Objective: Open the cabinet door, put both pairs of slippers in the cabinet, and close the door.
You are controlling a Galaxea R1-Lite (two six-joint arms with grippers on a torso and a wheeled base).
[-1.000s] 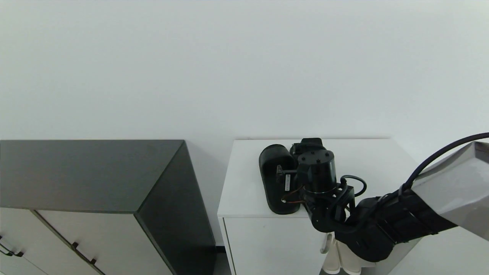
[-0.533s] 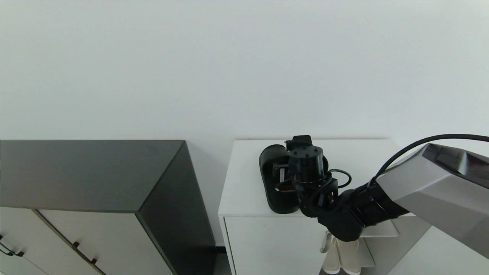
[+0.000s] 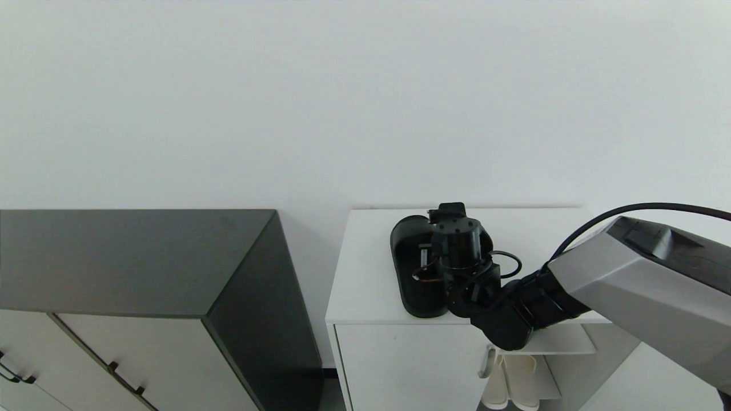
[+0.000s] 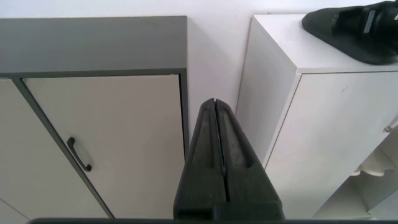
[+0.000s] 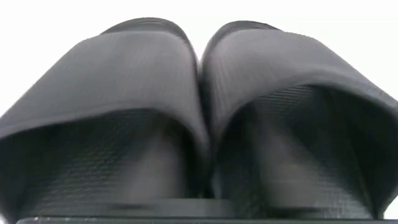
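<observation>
Low in the left of the head view stands the dark grey cabinet (image 3: pixel 137 260), doors closed. Right of it, at lower centre and apart from it, is the white cabinet (image 3: pixel 365 274). Its left front panel faces the camera, while the right side stands open onto a shelf (image 3: pixel 565 339). The right gripper (image 3: pixel 457 257) sits over the cabinet top at frame centre, right on the black slippers (image 3: pixel 414 268); whether it has closed on them cannot be told. That pair lies side by side on the top, toward its front edge, and the close wrist view has the two straps touching. The white slippers (image 3: pixel 511 383) rest inside the open compartment, below the shelf, at the bottom edge. The left gripper (image 4: pixel 217 155) hangs at lower centre of its wrist view, before the gap between the cabinets, fingers pressed together on nothing.
</observation>
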